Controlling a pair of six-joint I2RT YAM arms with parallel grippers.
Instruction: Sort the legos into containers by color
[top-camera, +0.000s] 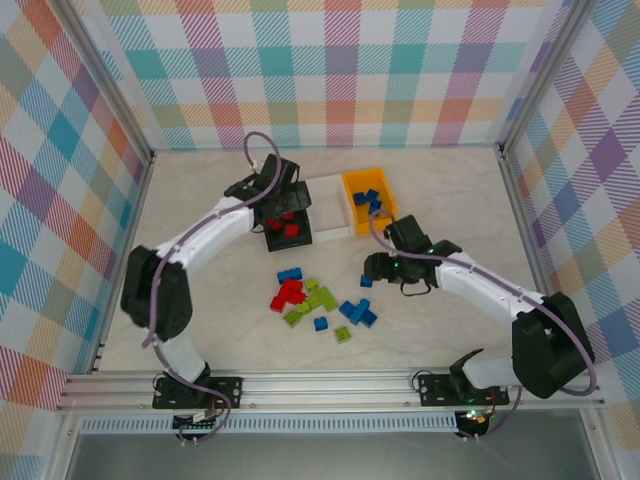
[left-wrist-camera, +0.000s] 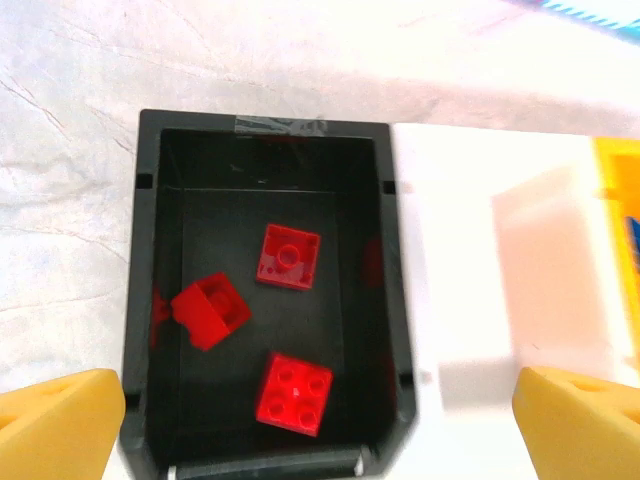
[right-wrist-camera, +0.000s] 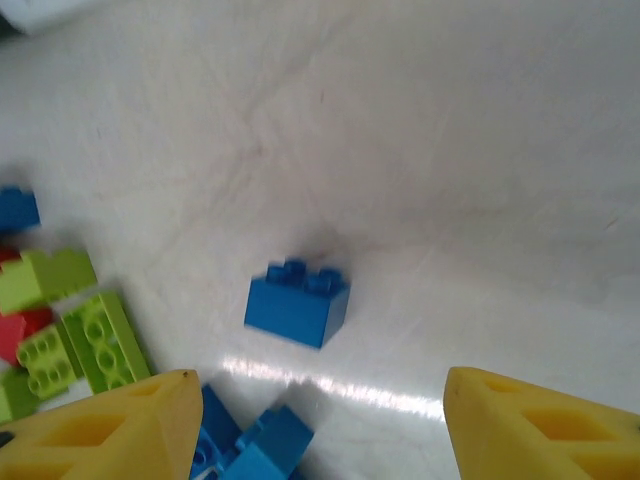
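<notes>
Loose legos (top-camera: 315, 300) are strewn on the bench (top-camera: 460, 190), nearer its near edge. Three red bricks (left-wrist-camera: 290, 256) lie in the black bin (left-wrist-camera: 150, 300), nearer the far edge. The left tool (left-wrist-camera: 320, 425) is held released above it; the right tool (right-wrist-camera: 325, 430), released too, above a lone blue brick (right-wrist-camera: 297, 301).

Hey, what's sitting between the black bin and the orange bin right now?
The white bin sits between the black bin and the orange-yellow bin, side by side with both. The left wrist view shows it, its visible inside bare.
</notes>
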